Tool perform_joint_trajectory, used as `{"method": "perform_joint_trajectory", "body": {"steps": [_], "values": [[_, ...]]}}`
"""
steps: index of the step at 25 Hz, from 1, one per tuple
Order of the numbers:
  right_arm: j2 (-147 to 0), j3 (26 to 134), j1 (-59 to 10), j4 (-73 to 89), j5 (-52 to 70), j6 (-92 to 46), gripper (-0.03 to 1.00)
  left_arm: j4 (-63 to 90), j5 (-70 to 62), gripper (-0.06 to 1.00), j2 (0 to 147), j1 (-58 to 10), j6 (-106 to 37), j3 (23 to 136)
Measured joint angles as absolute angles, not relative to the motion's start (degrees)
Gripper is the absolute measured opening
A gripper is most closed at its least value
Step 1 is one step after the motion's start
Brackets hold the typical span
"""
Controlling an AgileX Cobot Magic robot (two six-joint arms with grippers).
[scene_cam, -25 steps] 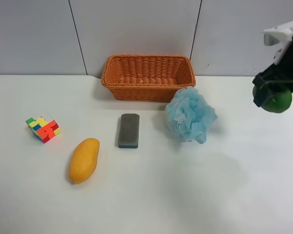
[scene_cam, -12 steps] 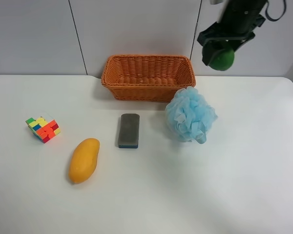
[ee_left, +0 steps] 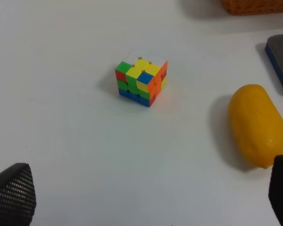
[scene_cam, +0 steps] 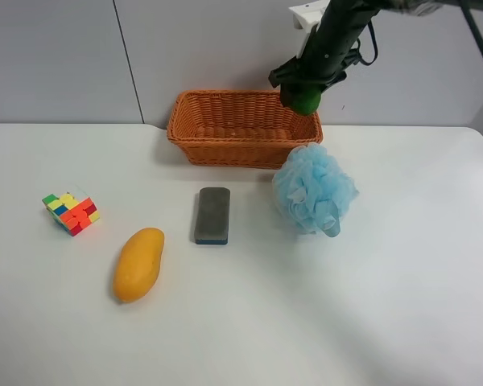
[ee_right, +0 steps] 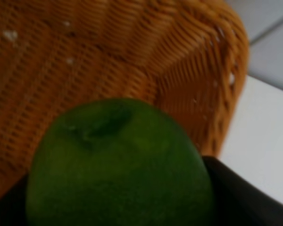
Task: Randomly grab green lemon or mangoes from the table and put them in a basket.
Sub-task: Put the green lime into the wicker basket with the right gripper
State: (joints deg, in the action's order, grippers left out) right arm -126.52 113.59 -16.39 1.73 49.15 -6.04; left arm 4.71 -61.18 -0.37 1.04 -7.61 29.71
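Note:
The green lemon (scene_cam: 300, 100) is held in my right gripper (scene_cam: 302, 90), which is shut on it above the right end of the orange-brown wicker basket (scene_cam: 241, 149). In the right wrist view the lemon (ee_right: 118, 165) fills the foreground, with the basket's inner wall (ee_right: 85, 56) close behind it. The orange-yellow mango (scene_cam: 138, 264) lies on the white table (scene_cam: 386, 305) at front left. My left gripper (ee_left: 146, 193) is open and empty above the table, with the mango (ee_left: 257, 125) by one fingertip. The left arm is out of the exterior high view.
A coloured puzzle cube (scene_cam: 71, 213) sits at the left and shows in the left wrist view (ee_left: 141, 82). A grey block (scene_cam: 212, 215) lies in front of the basket. A blue bath sponge (scene_cam: 314, 189) stands by the basket's right front corner.
The right arm carried the green lemon from the exterior high view's right edge up and leftward to above the basket's right end. Everything on the table stayed put.

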Motion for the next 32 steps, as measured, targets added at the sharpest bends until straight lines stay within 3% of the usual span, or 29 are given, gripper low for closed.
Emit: {"method": "perform_joint_trajectory", "body": {"steps": [9, 19, 22, 24, 32], "values": [[-132.39, 113.61, -17.93, 2.58, 40.16, -5.98, 0.64, 4.71, -61.18, 0.99, -0.37, 1.04, -7.61, 29.71], [-133.31, 113.65, -18.23, 3.23, 39.62, -5.66, 0.65, 4.71, -61.18, 0.99, -0.37, 1.04, -7.61, 29.71], [-133.38, 113.65, -18.27, 3.23, 39.72, -5.52, 0.87, 4.71, -61.18, 0.99, -0.37, 1.04, -7.61, 29.71], [-133.38, 113.65, -18.27, 3.23, 40.08, -5.52, 0.95, 4.71, -61.18, 0.99, -0.37, 1.04, -7.61, 29.71], [-132.78, 113.65, -18.27, 3.23, 41.96, -5.52, 0.99, 4.71, -61.18, 0.99, -0.37, 1.04, -7.61, 29.71]]}}
